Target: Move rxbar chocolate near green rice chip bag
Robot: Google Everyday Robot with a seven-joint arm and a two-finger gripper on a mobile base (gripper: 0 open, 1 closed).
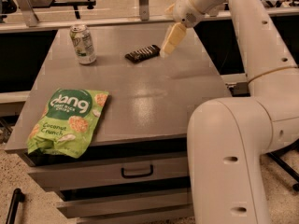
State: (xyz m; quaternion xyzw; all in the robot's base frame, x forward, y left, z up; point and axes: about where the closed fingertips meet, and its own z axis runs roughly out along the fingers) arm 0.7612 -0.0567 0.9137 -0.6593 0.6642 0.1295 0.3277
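Observation:
The rxbar chocolate [142,53] is a dark flat bar lying at the back middle of the grey table [159,97]. The green rice chip bag [67,122] lies flat at the table's front left corner, with "dang" and "Coconut Crunch" facing up. My gripper [171,39] hangs from the white arm at the back right. It is just right of the bar's right end, slightly above the tabletop, and holds nothing that I can see.
A green-and-white drink can [83,44] stands upright at the back left, left of the bar. The arm's large white body [233,148] fills the right foreground. Drawers with a dark handle [137,172] sit under the tabletop.

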